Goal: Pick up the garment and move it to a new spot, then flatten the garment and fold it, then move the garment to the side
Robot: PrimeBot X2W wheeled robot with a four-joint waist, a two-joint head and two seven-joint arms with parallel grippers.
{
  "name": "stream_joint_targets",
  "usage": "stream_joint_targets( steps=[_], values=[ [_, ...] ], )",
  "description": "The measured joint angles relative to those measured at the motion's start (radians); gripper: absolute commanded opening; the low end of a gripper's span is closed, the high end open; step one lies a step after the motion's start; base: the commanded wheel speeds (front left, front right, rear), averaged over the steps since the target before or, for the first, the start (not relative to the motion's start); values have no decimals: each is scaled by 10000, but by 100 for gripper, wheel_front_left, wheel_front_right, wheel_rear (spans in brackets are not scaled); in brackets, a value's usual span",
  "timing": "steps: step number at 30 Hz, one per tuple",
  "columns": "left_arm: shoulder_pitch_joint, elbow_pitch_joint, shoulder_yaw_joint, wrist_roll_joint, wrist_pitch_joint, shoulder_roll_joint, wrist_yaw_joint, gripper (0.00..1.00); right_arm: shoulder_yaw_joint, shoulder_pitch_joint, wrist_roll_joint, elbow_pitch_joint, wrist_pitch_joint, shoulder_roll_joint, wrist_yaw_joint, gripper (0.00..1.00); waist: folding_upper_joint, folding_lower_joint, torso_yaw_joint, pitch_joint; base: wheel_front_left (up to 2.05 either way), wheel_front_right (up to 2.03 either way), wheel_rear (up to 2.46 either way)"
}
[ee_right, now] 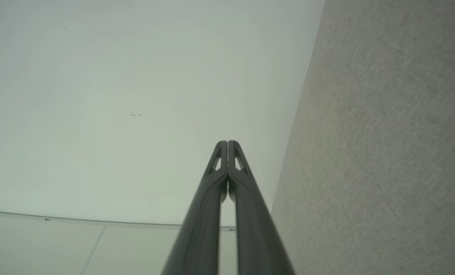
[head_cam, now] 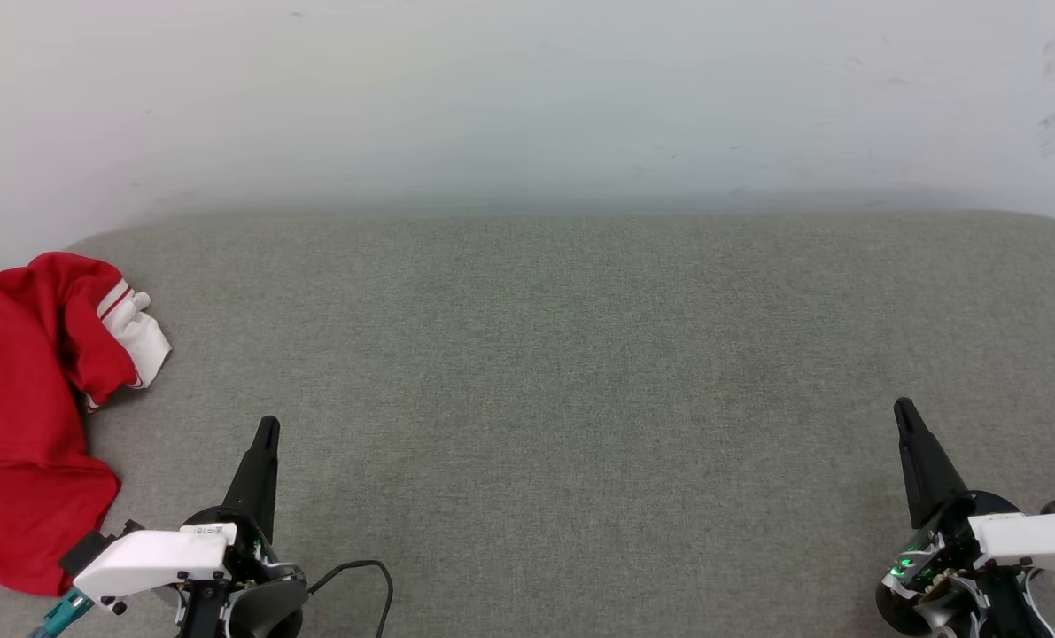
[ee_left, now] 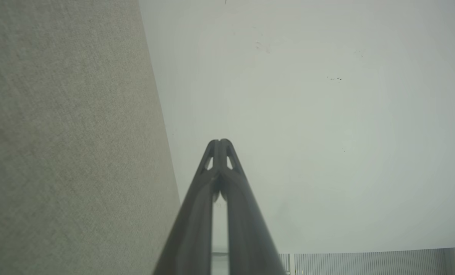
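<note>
The garment [head_cam: 35,408] is a red shirt with a white, red-striped sleeve end, lying crumpled at the far left edge of the grey-green padded surface [head_cam: 562,381]. My left gripper [head_cam: 267,427] hovers at the lower left, just right of the garment and apart from it, its fingers pressed together on nothing. My right gripper [head_cam: 903,408] sits at the lower right, far from the garment, also shut and empty. Both wrist views look along closed fingertips, the left gripper [ee_left: 220,142] and the right gripper [ee_right: 227,143], toward the pale wall.
A white wall [head_cam: 527,97] rises behind the padded surface. A black cable [head_cam: 363,571] loops by the left wrist. The surface's rounded corners show at the back left and back right.
</note>
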Motion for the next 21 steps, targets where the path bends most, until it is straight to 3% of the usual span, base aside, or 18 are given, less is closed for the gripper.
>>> stream_joint_targets(
  steps=[20, 21],
  values=[
    [9, 25, -6, 0, -2, 0, 0, 0, 0, 13, 4, 19, 0, 0, 0, 0, 0, 0, 0, 0, 0, 0, 0],
    [38, 96, -21, 0, -2, -4, 2, 100, 6, 59, 4, 90, 0, 2, 0, 100, 0, 0, 0, 0, 0, 0, 0]
  ],
)
